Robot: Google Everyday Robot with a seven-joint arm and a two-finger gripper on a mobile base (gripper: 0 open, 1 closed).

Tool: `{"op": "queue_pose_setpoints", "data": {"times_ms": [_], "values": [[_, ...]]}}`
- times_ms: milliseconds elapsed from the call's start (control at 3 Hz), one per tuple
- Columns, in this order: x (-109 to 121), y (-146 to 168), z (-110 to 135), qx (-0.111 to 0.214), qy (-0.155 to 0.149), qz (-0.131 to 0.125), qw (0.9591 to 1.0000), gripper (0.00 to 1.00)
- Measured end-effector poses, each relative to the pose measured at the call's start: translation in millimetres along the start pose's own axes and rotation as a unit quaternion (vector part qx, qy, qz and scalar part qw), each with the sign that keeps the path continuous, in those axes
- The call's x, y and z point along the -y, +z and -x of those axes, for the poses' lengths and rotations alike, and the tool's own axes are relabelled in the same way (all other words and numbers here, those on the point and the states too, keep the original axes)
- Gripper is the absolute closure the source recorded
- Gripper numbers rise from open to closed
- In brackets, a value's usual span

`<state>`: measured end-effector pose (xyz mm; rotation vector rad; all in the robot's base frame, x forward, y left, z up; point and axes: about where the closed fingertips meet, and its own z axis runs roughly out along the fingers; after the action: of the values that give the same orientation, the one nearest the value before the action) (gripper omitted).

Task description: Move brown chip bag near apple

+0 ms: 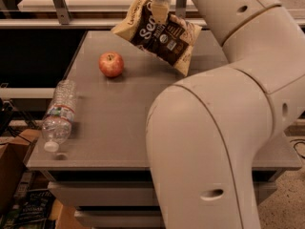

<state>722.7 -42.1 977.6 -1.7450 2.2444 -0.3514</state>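
Observation:
The brown chip bag, dark brown with cream edges and white lettering, hangs tilted in the air above the far part of the grey table. My gripper is shut on the bag's upper middle and holds it off the table top. The red apple sits on the table, left of and a little nearer than the bag, a short gap apart. My large white arm fills the right side of the view and hides the table's right part.
A clear plastic water bottle lies on its side along the table's left edge, cap toward the front. Shelving rails run behind the table. Boxes and clutter lie on the floor at lower left.

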Motion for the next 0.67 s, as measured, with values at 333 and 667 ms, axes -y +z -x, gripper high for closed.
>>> {"op": "queue_pose_setpoints", "data": {"times_ms": [333,667], "values": [[-5,-2,13,0.015,0.011,0.01,0.9998,0.82],[-11,-7,25,0.033,0.011,0.02,0.9992,0.59]]}}
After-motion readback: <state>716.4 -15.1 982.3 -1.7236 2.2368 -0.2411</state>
